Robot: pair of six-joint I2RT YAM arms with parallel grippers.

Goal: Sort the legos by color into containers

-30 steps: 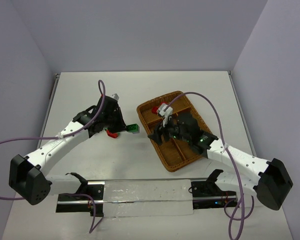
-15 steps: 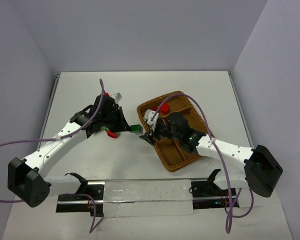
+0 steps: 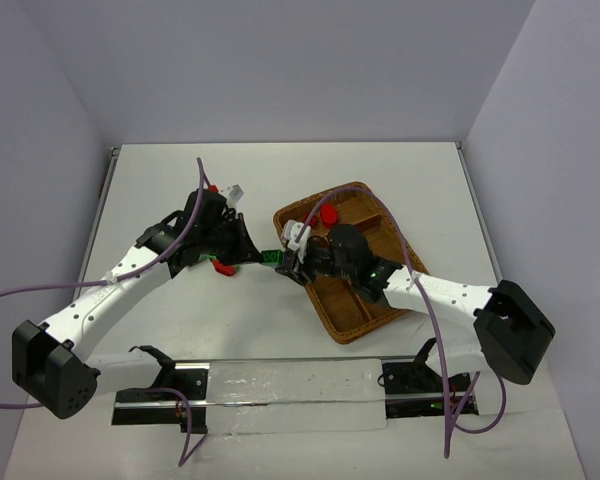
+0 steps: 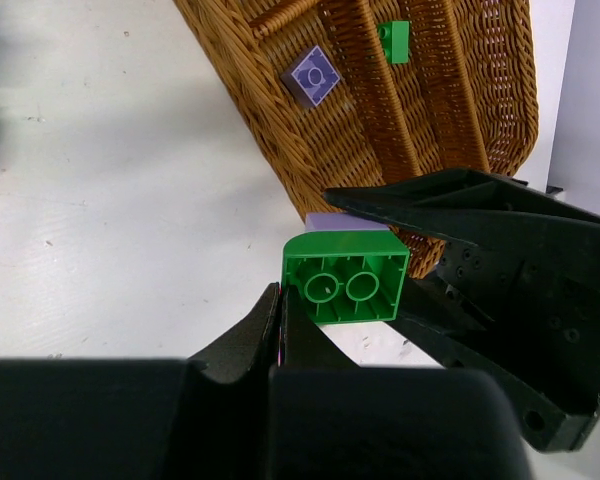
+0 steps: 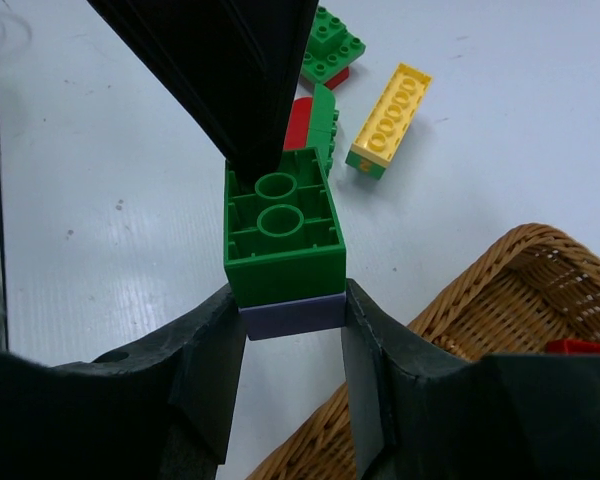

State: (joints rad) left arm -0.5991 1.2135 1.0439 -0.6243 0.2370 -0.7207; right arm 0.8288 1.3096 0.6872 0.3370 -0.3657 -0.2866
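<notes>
A green brick [image 3: 271, 257] stuck on a pale purple brick [image 5: 292, 312] hangs between both grippers, just left of the wicker tray [image 3: 360, 330]. My left gripper [image 4: 282, 300] is shut on the left wall of the green brick [image 4: 346, 275]. My right gripper [image 5: 292, 330] is shut on the purple brick's sides, below the green brick [image 5: 280, 225]. In the top view the left gripper [image 3: 260, 255] and right gripper [image 3: 288, 262] meet tip to tip. The tray [image 4: 280, 130] holds a purple brick [image 4: 313, 76], a green brick [image 4: 394, 42] and red bricks [image 3: 327, 214].
On the table beyond the held stack lie a yellow brick [image 5: 390, 120], a green clump on red [image 5: 332, 45] and a red and green piece [image 5: 310, 125]. A red piece [image 3: 221, 265] lies under the left arm. The tray's rim [image 5: 500, 290] is close under my right gripper.
</notes>
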